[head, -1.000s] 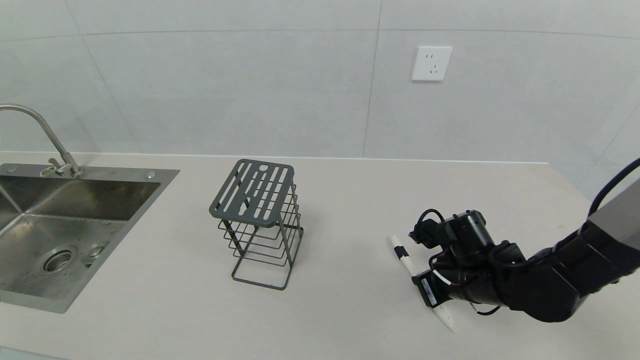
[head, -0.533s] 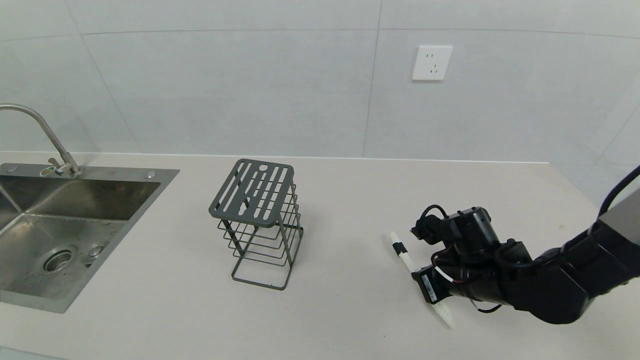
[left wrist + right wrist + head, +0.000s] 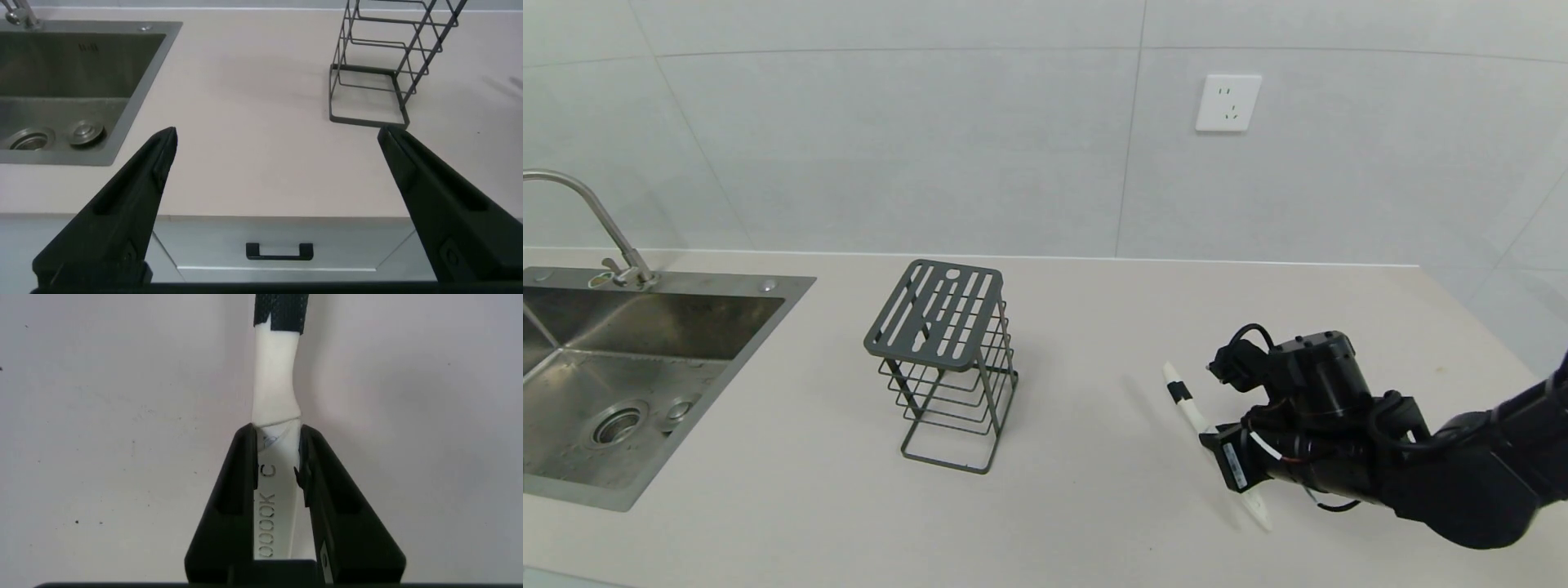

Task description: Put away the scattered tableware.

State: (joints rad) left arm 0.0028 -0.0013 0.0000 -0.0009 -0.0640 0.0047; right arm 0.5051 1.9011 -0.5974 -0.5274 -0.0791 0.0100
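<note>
One right pincer [image 3: 278, 435], low over the counter [image 3: 1094, 327], clamps the white utensil [image 3: 1194, 412].

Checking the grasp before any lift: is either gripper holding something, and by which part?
The right gripper is shut on the white utensil, about midway along it. The left gripper is open and empty.

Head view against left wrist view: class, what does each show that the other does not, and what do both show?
Head view, not the left wrist's: the white wall socket, and the right gripper shut on a white stick-like utensil with a black band. Left wrist view, not the head's: the open left gripper and a black drawer handle under the pale counter. Both: the dark grey wire rack, the stainless steel sink and the counter.
</note>
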